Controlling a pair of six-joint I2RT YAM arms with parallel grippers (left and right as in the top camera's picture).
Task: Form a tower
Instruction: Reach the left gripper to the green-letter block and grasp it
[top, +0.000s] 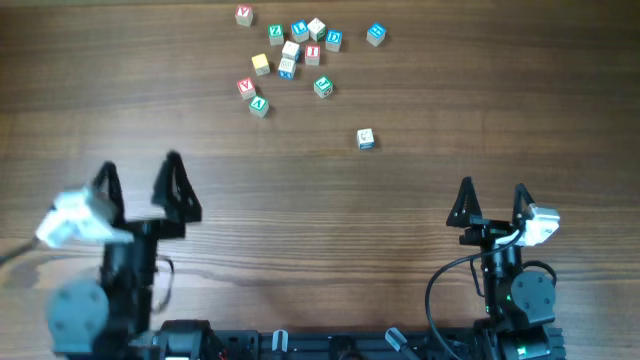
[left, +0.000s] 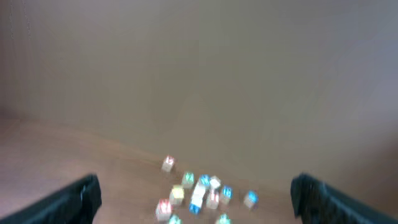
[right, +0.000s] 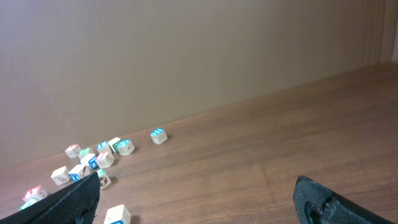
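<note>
You are at a robot test bench, by the look of it in a lab or a plain workroom. In front of you is a wood-grain table (top: 330, 220) with two black robot arms fixed at its near edge, the left arm (top: 120, 270) and the right arm (top: 510, 290). A black cable (top: 430, 295) loops beside the right one. Beyond the table your wrist cameras show only a bare beige wall (right: 186, 56). Small alphabet cubes (top: 260, 64) lie scattered at the far side. What kind of building this is, you cannot tell.
</note>
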